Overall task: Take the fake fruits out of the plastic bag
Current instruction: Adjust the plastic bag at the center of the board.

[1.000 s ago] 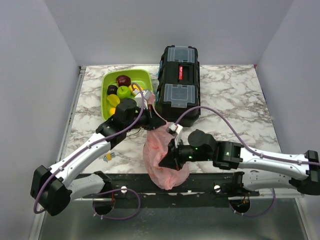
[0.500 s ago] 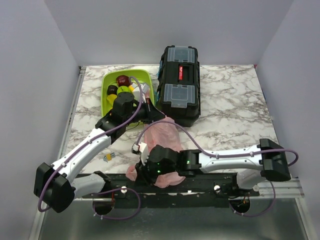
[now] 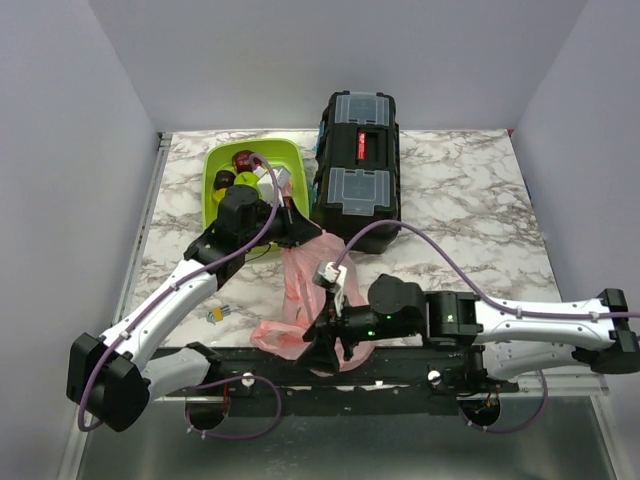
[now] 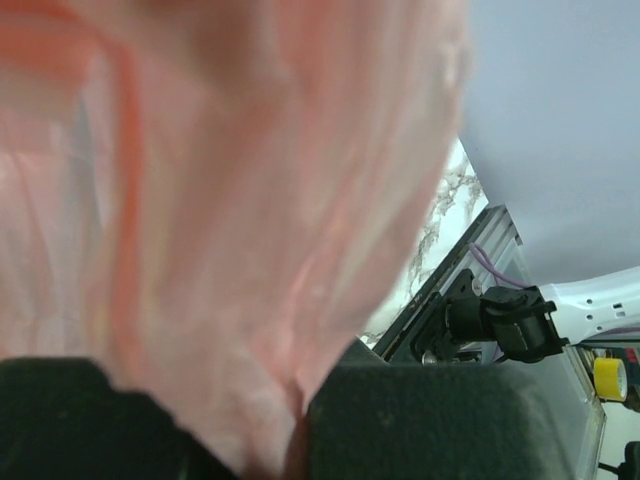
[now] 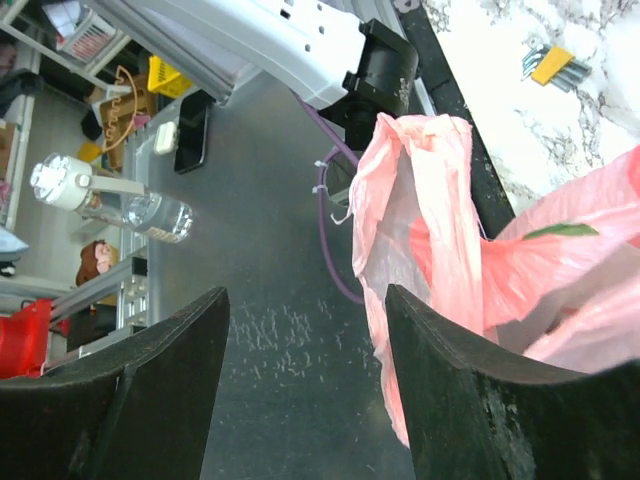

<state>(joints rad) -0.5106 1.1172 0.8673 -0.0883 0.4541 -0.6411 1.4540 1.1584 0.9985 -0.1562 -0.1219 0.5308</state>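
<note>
A thin, translucent pink plastic bag (image 3: 299,290) hangs stretched over the marble surface (image 3: 470,220), its top pulled toward the lime-green tray (image 3: 216,160) and its lower end slumped at the near edge. The left tool (image 3: 300,232) is clamped on the bag's upper part. In the left wrist view the two black fingers (image 4: 100,420) sit pressed together with a fold of pink film pinched between them, and the bag (image 4: 250,200) fills much of the frame, blurred and creased.

The right tool (image 3: 322,350) is held high above the surface's front edge, just beside the bag's bottom. Its fingers (image 5: 150,400) stand wide apart with nothing gripped between them. The bag (image 5: 440,220) hangs into one side of that gap, along the right finger's inner edge. There the plastic is crumpled into long folds, glossy and lighter where it is single, deeper pink where it doubles over. A green leaf shape (image 5: 560,230) shows through the film; what else the bag holds cannot be told.

A black toolbox (image 3: 358,165) stands beside the tray, and a set of hex keys (image 3: 217,314) lies on the surface left of the bag.
</note>
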